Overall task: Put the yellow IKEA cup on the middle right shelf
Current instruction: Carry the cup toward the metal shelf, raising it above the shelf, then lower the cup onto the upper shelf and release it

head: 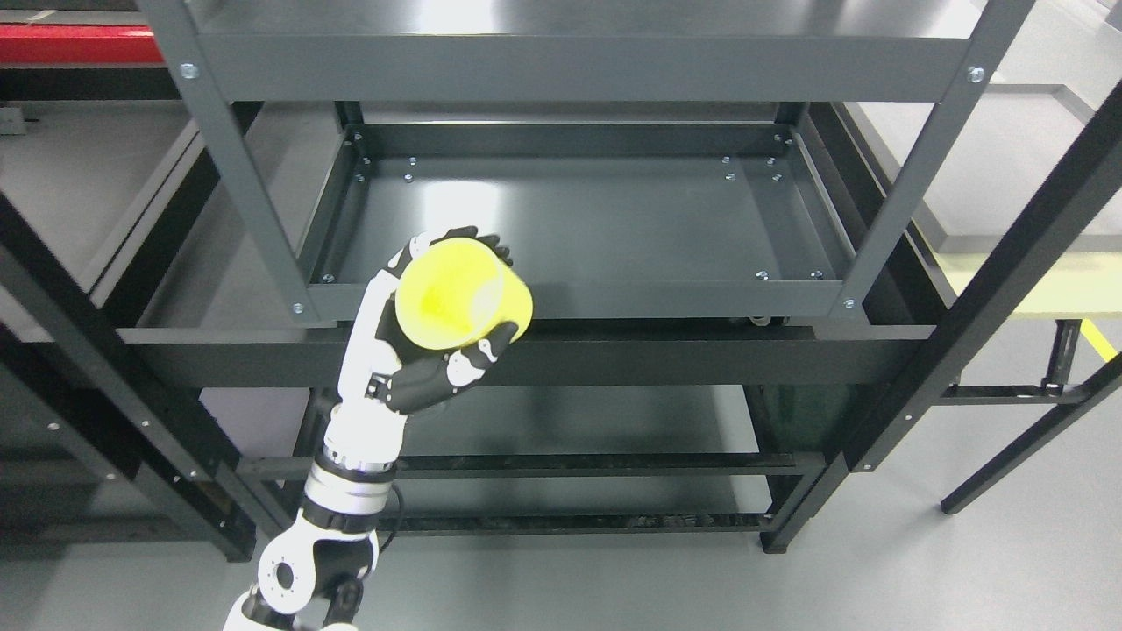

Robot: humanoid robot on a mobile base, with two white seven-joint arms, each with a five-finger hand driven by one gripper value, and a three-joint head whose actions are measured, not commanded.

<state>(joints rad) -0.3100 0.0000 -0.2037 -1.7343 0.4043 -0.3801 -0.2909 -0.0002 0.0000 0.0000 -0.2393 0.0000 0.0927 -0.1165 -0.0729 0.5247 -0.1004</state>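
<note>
Cups: we count one yellow cup (463, 294).
Left hand (419, 337): our fingers wrapped around it, before the dark shelf (578, 230).

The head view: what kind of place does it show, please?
Probably a workshop or robot test lab: bare dark metal shelving, a plain grey floor, and the left hand holding a yellow cup.

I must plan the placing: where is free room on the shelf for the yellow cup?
The whole tray shelf is bare between its four rims. The left hand holds the yellow cup at the front-left corner; only the corner posts narrow the entry.
</note>
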